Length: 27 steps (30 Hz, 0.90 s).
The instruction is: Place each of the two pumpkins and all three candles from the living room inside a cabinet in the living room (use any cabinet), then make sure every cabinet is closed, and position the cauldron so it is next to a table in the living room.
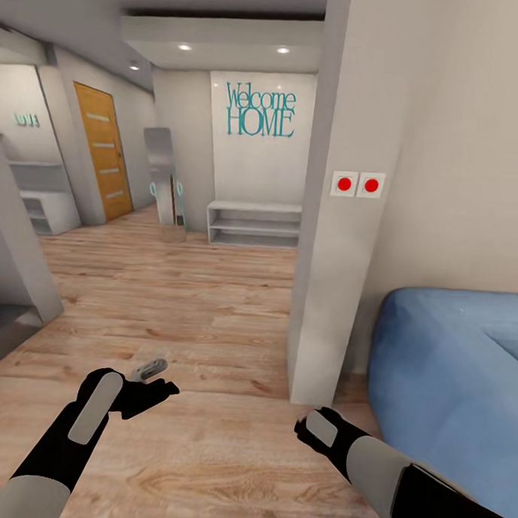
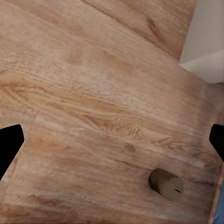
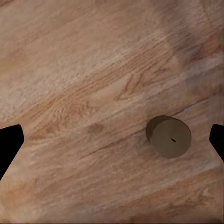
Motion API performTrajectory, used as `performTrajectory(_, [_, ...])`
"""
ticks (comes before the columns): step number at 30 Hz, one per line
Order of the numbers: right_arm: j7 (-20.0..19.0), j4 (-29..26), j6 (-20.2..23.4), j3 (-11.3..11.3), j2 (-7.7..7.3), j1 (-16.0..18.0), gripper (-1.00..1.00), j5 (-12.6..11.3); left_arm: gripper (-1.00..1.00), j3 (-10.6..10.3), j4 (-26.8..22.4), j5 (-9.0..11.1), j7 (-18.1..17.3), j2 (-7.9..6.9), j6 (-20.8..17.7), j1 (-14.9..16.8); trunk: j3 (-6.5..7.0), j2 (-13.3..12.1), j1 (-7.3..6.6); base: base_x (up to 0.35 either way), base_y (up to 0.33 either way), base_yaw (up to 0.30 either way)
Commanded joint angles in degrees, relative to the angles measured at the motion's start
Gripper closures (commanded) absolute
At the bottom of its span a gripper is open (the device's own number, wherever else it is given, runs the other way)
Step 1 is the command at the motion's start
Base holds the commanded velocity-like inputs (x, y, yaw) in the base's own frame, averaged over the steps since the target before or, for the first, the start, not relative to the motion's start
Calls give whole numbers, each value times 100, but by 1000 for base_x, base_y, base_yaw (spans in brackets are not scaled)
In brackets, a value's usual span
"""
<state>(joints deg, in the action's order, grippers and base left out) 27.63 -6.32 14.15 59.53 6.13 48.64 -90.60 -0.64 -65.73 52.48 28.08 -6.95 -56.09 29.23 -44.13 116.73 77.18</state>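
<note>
One candle point(image 3: 169, 136) stands on the wooden floor point(image 1: 211, 310), below the right claw point(image 1: 312, 427) and not yet grasped. Both this claw and the left claw point(image 1: 151, 390) are spread and empty. I judge nearly the whole task is still left.

A light wood-plank floor point(image 1: 174, 300) carries everything here. One short beige-grey candle point(image 3: 169, 136) stands upright directly on the planks, its flat top with a wick dot facing up. A blue sofa point(image 1: 450, 373) rests on the floor beside a white pillar point(image 1: 325, 292).
</note>
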Motion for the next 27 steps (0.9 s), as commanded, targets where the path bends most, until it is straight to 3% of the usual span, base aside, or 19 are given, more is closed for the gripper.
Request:
performTrajectory(1, [43, -5, 68, 28, -3, 5, -100, -8, -100, -7, -7, 61, 57, -5, -7, 4, -24, 44, 22, 0, 0, 0])
performTrajectory(20, [80, -3, -159, 29, -6, 5, -100, -5, -100, -5, -8, 61, 57, -1, -7, 4, -365, 806, 439, 0, 0, 0])
performTrajectory(27, [263, 71, -184, 26, -13, 5, -100, -7, -100, -7, -10, 61, 57, 0, -7, 4, -491, 1087, 593, 0, 0, 0])
